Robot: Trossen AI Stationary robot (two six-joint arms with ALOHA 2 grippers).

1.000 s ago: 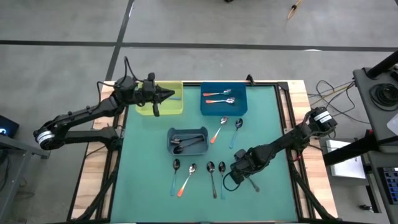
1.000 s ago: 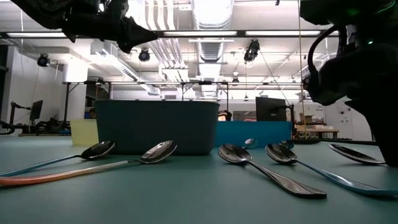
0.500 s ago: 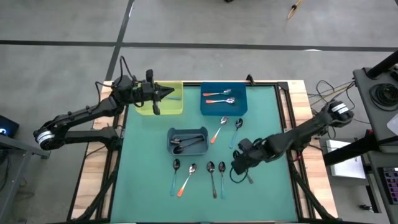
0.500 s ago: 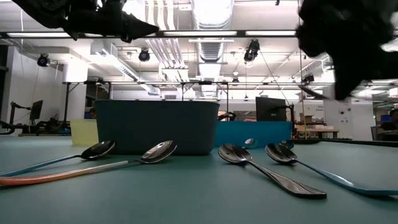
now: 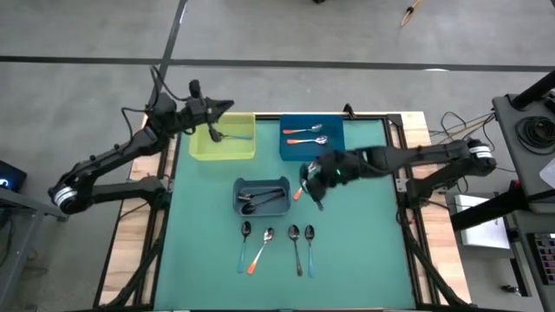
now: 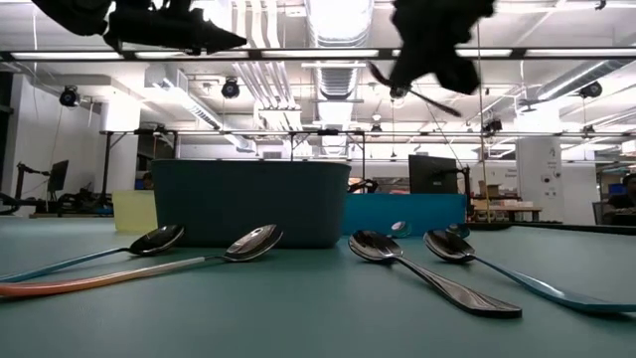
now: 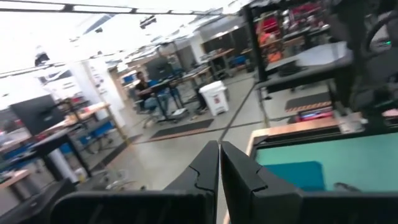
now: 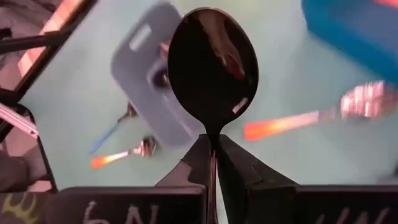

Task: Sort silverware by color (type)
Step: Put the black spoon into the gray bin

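Note:
My right gripper [image 5: 312, 184] hangs above the table's middle, just right of the grey bin [image 5: 262, 196], shut on an all-dark spoon [image 8: 213, 62]. My left gripper [image 5: 227, 106] is shut and empty, raised over the far left corner of the yellow-green bin [image 5: 223, 139], where one spoon [image 5: 229, 137] lies. Two spoons lie in the blue bin [image 5: 312, 139], and dark spoons lie in the grey bin. Several spoons [image 5: 295, 238] lie in a row near the front edge. An orange-handled spoon [image 5: 303, 185] lies partly under my right gripper. My right gripper pinches the dark spoon's neck [image 8: 211, 138], just behind the bowl, between its two fingers. The bowl sticks out past the fingertips; the handle runs back between them, hidden. The fingers slant down and lie along the spoon, which is lifted clear of the table.
The three bins stand at the far left, far middle and centre of the green mat. The mat's right edge is bare. The low view shows the front spoons [image 6: 383, 247] lying before the grey bin [image 6: 248, 204], with both arms high above them.
My right gripper has risen from the table's near right with the dark spoon, swung toward the far edge and the middle, and turned. The spoon is now lifted clear of the mat. My left gripper has gone up and toward the far edge, uncovering the spoon in the yellow-green bin.

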